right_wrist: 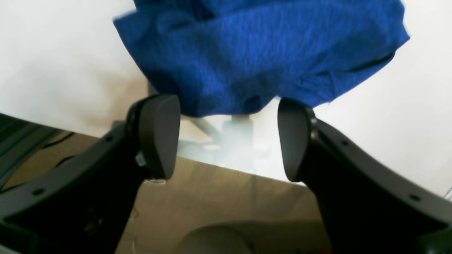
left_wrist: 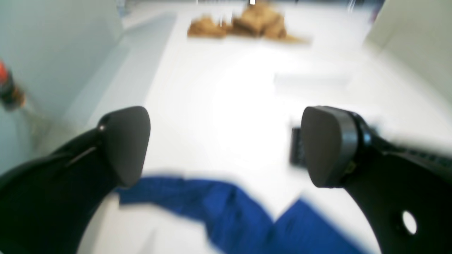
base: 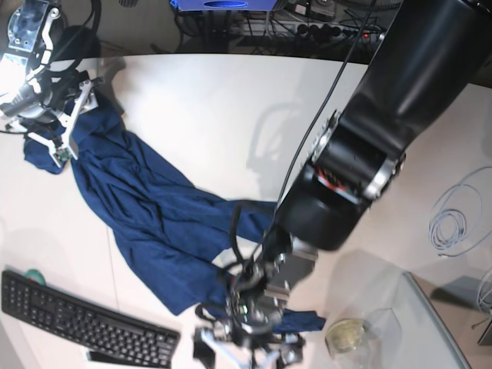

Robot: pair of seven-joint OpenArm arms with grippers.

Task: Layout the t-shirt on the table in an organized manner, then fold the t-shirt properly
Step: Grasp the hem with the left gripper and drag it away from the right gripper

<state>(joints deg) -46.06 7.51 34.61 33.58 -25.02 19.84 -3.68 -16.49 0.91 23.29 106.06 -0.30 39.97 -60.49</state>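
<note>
The dark blue t-shirt (base: 154, 215) lies crumpled in a long diagonal band across the white table (base: 231, 108), from the far left to the near middle. My left gripper (base: 246, 338) hangs over the shirt's near end. In the left wrist view the left gripper (left_wrist: 226, 144) is open with nothing between its fingers, and the shirt (left_wrist: 240, 211) lies just below them. My right gripper (base: 58, 134) is at the shirt's far-left end. Seen from its own wrist, the right gripper (right_wrist: 226, 137) is open, and the cloth's edge (right_wrist: 261, 53) lies just past the fingertips.
A black keyboard (base: 77, 315) lies at the near left edge. A small jar (base: 346, 334) and a clear container (base: 392, 319) stand at the near right. A coiled white cable (base: 453, 219) lies at the right. Brown cloth (left_wrist: 247, 23) sits far off.
</note>
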